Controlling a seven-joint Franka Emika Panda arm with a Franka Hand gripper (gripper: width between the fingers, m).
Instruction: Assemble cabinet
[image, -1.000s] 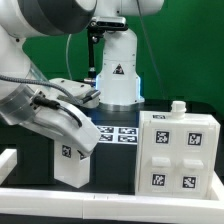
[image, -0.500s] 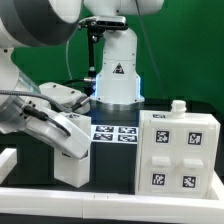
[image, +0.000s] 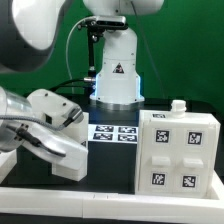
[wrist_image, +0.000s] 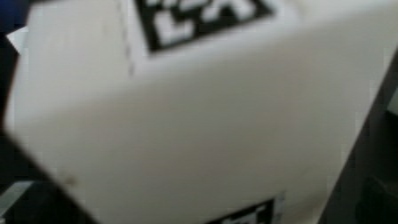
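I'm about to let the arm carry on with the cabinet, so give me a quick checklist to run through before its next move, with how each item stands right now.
1. Hand open: ok, the jaws stand wide.
2. Hand close to the loose white part: ok, that part fills the wrist view.
3. Part sitting between the fingers: cannot tell, the arm hides any contact.
4. Cabinet body upright and apart from the hand: ok, it stands at the exterior view's right.
5. Marker board uncovered: ok, it lies flat between the part and the cabinet body.
6. Part's tag sharp in the wrist view: not ok, it is blurred and cut off.
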